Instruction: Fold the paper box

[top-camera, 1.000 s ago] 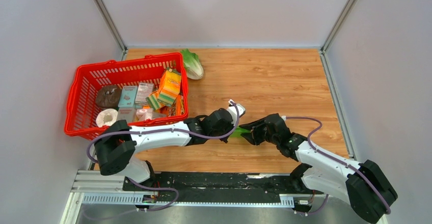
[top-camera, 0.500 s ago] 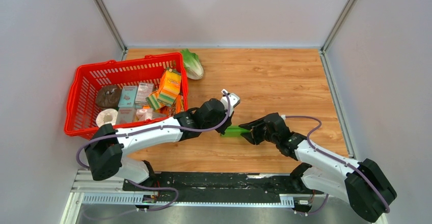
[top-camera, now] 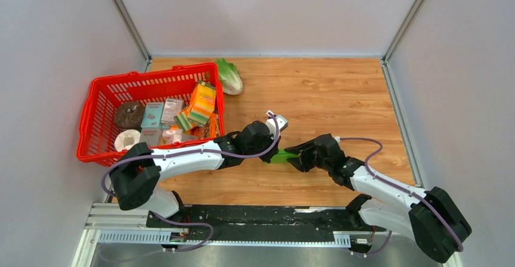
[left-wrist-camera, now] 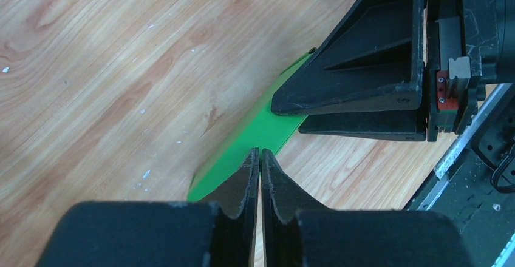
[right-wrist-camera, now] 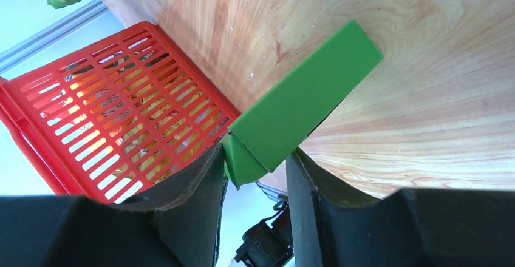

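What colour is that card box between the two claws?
Plain bright green; the paper box shows best in the right wrist view.

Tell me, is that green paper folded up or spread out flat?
Folded: the paper box forms a narrow sleeve with creased edges, one end held in the right gripper.

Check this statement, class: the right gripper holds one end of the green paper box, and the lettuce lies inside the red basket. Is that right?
Not quite. The lettuce lies on the table, just outside the red basket at its far corner, as the top external view shows. The rest stands: the right gripper holds one end of the green paper box.
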Robot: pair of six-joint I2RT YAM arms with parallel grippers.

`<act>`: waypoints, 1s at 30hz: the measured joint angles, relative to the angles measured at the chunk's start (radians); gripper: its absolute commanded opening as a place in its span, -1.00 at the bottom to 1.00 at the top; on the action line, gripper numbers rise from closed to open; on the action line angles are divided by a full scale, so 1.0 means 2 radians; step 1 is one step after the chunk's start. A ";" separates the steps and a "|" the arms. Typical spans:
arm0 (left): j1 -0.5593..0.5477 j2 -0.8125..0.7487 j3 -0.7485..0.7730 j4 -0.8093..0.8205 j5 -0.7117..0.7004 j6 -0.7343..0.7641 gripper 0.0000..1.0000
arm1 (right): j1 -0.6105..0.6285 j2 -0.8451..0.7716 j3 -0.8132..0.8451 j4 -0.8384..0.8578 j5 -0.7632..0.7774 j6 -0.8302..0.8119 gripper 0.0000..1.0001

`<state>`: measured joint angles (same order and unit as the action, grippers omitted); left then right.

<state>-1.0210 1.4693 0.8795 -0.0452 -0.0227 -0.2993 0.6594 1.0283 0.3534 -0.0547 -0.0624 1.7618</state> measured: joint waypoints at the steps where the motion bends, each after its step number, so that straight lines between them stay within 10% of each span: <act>1: 0.000 0.002 -0.003 0.009 0.000 -0.001 -0.81 | 0.000 0.000 0.000 0.000 0.000 -0.001 -0.07; 6: 0.000 0.011 -0.013 0.039 -0.002 -0.006 -0.83 | -0.005 -0.001 0.000 -0.006 -0.003 -0.024 0.11; 13: 0.000 0.011 -0.033 0.079 -0.005 -0.013 -0.83 | -0.041 -0.064 -0.001 -0.030 -0.013 -0.158 0.92; 20: 0.000 0.011 -0.042 0.098 -0.006 -0.018 -0.83 | -0.126 -0.097 0.000 -0.038 -0.094 -0.340 0.66; 23: 0.000 0.011 -0.043 0.100 -0.006 -0.018 -0.83 | -0.162 -0.063 0.005 -0.037 -0.154 -0.404 0.21; 30: 0.000 0.010 -0.045 0.102 -0.006 -0.022 -0.83 | -0.183 -0.016 0.012 -0.016 -0.255 -0.487 0.15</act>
<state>-1.0203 1.4887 0.7887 0.1589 -0.0341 -0.3424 0.2932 0.9955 0.3775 -0.0875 -0.5720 0.7879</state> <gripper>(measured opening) 0.086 0.589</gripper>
